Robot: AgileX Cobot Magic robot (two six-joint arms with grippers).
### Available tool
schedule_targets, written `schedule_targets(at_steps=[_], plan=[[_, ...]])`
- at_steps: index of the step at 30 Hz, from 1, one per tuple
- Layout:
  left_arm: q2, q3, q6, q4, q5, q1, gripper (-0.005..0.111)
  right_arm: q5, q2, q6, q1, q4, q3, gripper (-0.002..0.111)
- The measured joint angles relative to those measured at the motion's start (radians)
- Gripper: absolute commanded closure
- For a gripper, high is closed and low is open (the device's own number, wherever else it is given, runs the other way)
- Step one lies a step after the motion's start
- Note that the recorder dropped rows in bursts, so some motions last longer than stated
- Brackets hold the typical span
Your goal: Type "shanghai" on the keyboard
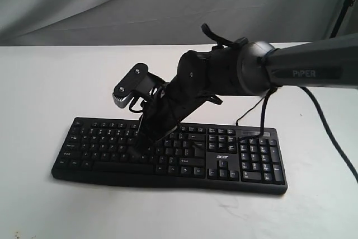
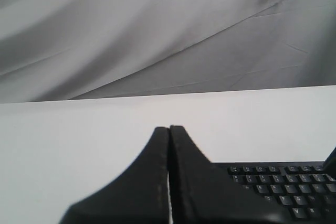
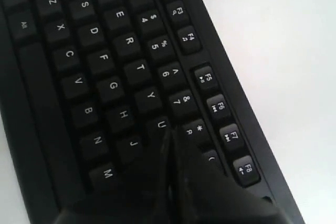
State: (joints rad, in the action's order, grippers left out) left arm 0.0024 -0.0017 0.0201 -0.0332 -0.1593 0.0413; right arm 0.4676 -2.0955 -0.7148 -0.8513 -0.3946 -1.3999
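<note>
The black keyboard (image 1: 95, 138) with a white "acer" logo (image 1: 222, 151) lies across the white table (image 1: 50, 88). My right gripper (image 1: 135, 150) reaches over from the right and points down at the letter keys left of the keyboard's middle. In the right wrist view the right gripper (image 3: 170, 132) is shut, its tip low over the keyboard (image 3: 105, 56) just beside the U key (image 3: 160, 125) and the 8 key (image 3: 193, 129); the key under the tip is hidden. My left gripper (image 2: 169, 128) is shut and empty, held over bare table beside a corner of the keyboard (image 2: 283, 182).
The right arm (image 1: 302, 71) hangs above the keyboard's right half and number pad (image 1: 258, 158). Black cables (image 1: 330, 132) trail over the table at the right. A grey cloth backdrop (image 1: 112, 4) stands behind the table. The left arm does not show in the exterior view.
</note>
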Motion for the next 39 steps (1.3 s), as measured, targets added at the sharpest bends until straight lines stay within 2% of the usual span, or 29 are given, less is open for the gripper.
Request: schedule_targets(at_steps=[28,39], plan=[[0.0,0.0,0.0,0.0,0.0,0.0,0.107,-0.03,-0.031,-0.026,0.002,-0.014,0.0,0.108],[0.0,0.0,0.0,0.0,0.0,0.0,0.107,0.088,0.174,0.155,0.002,0.225,0.0,0.108]])
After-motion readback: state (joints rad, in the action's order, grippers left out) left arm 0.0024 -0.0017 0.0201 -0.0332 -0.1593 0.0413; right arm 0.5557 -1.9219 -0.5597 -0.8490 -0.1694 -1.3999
